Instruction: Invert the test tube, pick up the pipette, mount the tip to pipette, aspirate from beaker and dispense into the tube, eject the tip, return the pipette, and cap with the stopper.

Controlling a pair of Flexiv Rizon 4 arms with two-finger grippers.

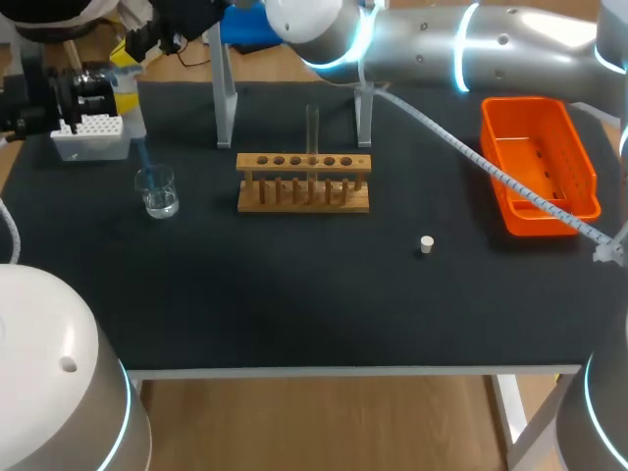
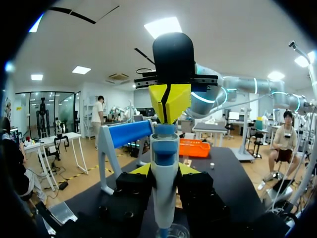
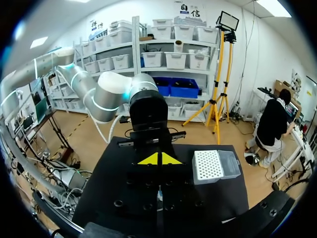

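My left gripper is shut on the white and blue pipette, held upright over the glass beaker at the table's far left. The pipette's tip points down into the beaker. My right gripper, reaching across from the right, is shut with its yellow tips together right at the pipette's top button. In its own view the right gripper shows nothing between the tips. A test tube stands upright in the wooden rack. The small stopper lies on the mat to the rack's right.
A white tip box sits behind the beaker at the far left. The pipette stand with its blue holder rises behind the rack. An orange bin stands at the right. My right arm's cable slants over the bin.
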